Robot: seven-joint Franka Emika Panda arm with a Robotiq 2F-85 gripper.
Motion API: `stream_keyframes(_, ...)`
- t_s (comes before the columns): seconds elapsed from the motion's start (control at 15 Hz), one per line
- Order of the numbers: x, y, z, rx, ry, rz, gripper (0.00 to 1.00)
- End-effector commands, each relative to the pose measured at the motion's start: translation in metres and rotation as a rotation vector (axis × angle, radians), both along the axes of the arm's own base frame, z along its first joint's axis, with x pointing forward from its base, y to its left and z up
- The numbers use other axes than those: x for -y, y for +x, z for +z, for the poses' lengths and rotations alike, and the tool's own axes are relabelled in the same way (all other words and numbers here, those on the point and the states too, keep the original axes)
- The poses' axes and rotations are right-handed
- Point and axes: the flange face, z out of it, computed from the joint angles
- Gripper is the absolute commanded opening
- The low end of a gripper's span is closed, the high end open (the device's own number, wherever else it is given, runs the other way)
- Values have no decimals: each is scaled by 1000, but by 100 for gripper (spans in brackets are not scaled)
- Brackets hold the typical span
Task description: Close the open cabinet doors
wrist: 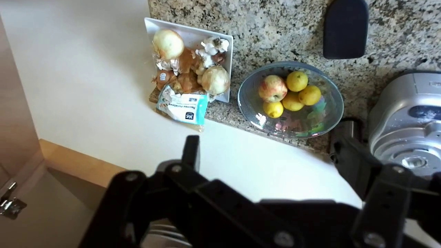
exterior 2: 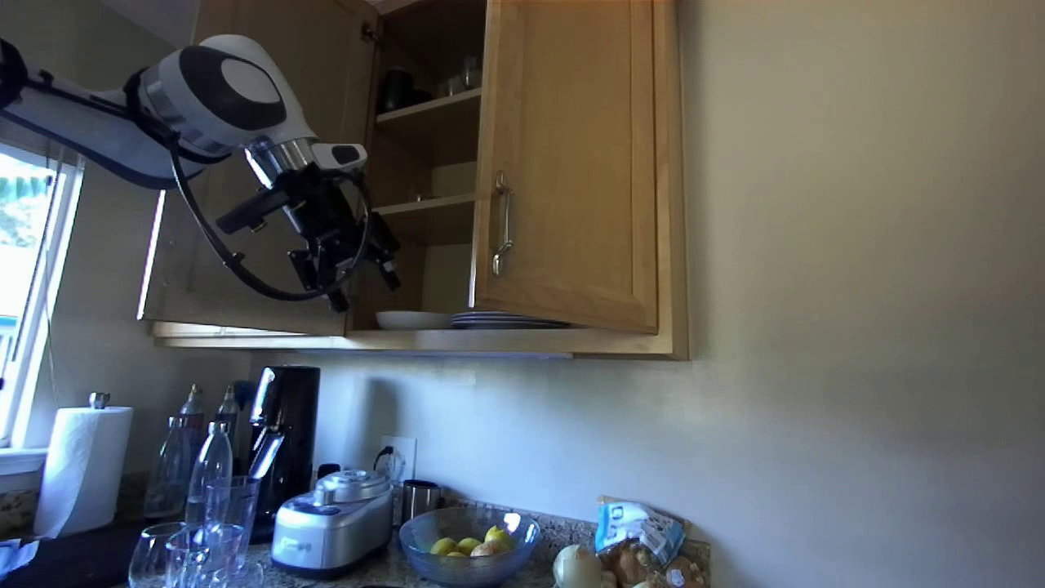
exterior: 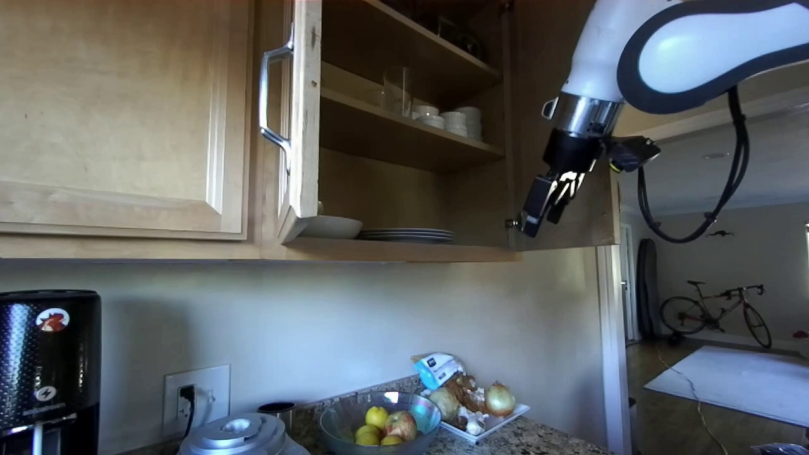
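The pair of honey-wood cabinet doors stands open. One door (exterior: 306,126) is seen nearly edge-on in an exterior view, with its bar handle (exterior: 264,95) toward the closed cabinet; its inner face (exterior 2: 237,269) shows behind the arm in an exterior view. The opposite door (exterior 2: 571,155) stands partly open with its handle (exterior 2: 504,224); its inner face (exterior: 581,215) is partly hidden by the arm. In the wrist view part of a door (wrist: 13,103) with a hinge shows at left. My gripper (exterior: 545,224) is open and empty between the doors, before the opening (exterior 2: 365,292); its fingers (wrist: 268,151) are spread.
The shelves hold plates (exterior: 407,235), a bowl (exterior: 332,227), white cups (exterior: 454,120) and a glass (exterior: 397,91). A wider closed wood door (exterior: 114,114) adjoins. Below are a fruit bowl (wrist: 330,120), an onion tray (wrist: 231,69), a food processor (exterior 2: 331,527) and a black appliance (exterior: 50,360).
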Motion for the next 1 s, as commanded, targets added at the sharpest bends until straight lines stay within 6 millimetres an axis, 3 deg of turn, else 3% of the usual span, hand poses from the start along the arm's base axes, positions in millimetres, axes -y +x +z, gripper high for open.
stream_keyframes(0.0,6,-34,10,52,26,-10,100)
stream_keyframes(0.47,18,-91,50,191,9,-42,100)
stream_keyframes(0.93,57,-136,84,310,2,-100,100)
